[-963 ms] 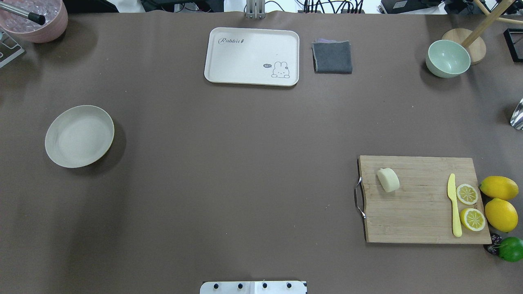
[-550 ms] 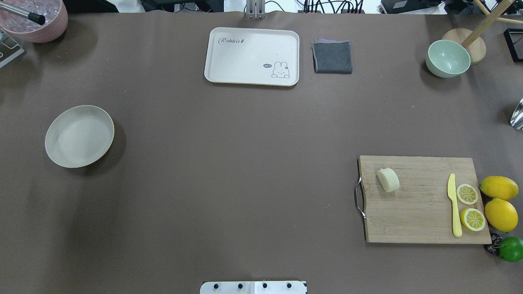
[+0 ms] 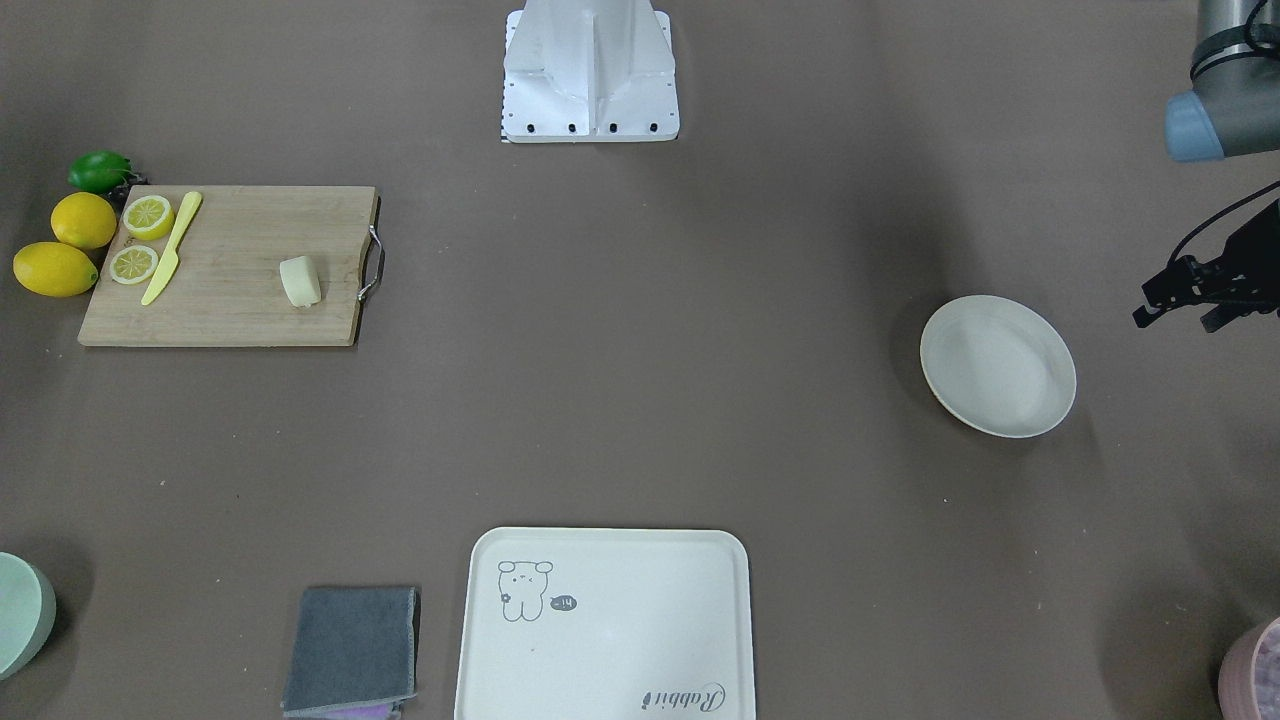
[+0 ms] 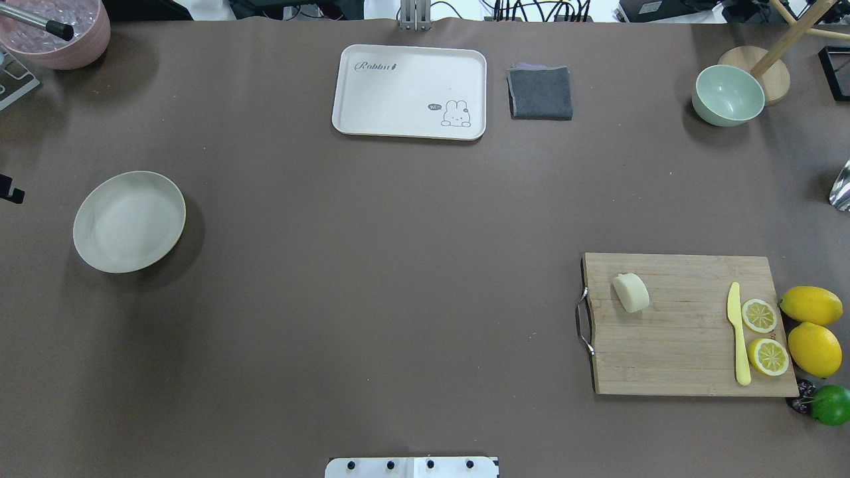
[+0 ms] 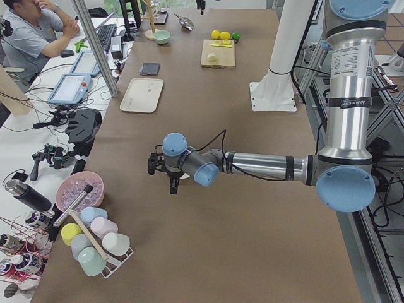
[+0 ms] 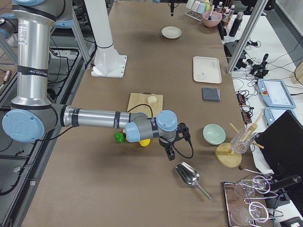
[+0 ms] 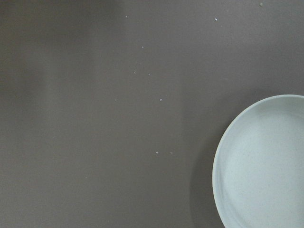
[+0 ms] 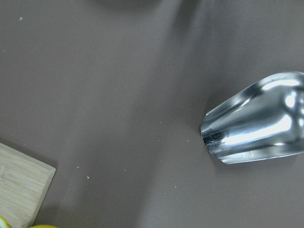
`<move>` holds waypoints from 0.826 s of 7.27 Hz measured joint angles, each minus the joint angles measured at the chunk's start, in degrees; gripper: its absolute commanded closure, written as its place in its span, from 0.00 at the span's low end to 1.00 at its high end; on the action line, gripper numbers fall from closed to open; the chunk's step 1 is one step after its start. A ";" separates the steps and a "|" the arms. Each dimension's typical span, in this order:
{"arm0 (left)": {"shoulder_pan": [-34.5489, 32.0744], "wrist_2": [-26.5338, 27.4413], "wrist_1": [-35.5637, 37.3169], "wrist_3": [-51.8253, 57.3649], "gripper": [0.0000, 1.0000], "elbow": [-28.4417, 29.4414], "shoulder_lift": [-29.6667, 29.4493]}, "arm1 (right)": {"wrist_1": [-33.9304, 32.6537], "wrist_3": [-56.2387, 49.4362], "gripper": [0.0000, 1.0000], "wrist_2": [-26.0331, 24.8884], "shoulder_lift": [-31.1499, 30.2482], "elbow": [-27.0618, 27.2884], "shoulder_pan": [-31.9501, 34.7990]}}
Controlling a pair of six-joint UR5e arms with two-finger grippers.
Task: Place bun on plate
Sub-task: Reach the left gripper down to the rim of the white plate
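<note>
Right gripper, wide open, should straddle the bun squarely and pinch gently; left gripper hangs open beside the plate

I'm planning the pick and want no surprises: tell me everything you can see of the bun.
The bun is a small, pale cream-yellow piece, smooth and plain, shaped like a rounded loaf with one flatter end. It looks soft and matte. It lies on the wooden cutting board, near the end with the metal handle, well apart from the yellow knife and the lemon halves. Only the board touches it.
</note>
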 measured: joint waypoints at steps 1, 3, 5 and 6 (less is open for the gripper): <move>0.95 0.16 -0.38 -1.40 0.03 0.68 -0.72 | 0.02 0.06 0.00 0.30 -0.16 0.05 0.00; 4.56 0.38 -1.22 -6.01 0.03 1.52 -2.65 | 0.03 0.16 0.00 0.93 -0.56 0.02 0.00; 6.92 1.57 -4.26 -7.99 0.05 4.63 -4.12 | -0.01 0.19 0.00 1.16 -0.70 -0.02 -0.09; 7.39 1.95 -5.17 -8.18 0.09 6.25 -5.05 | 0.00 0.23 0.00 1.74 -0.72 -0.03 -0.13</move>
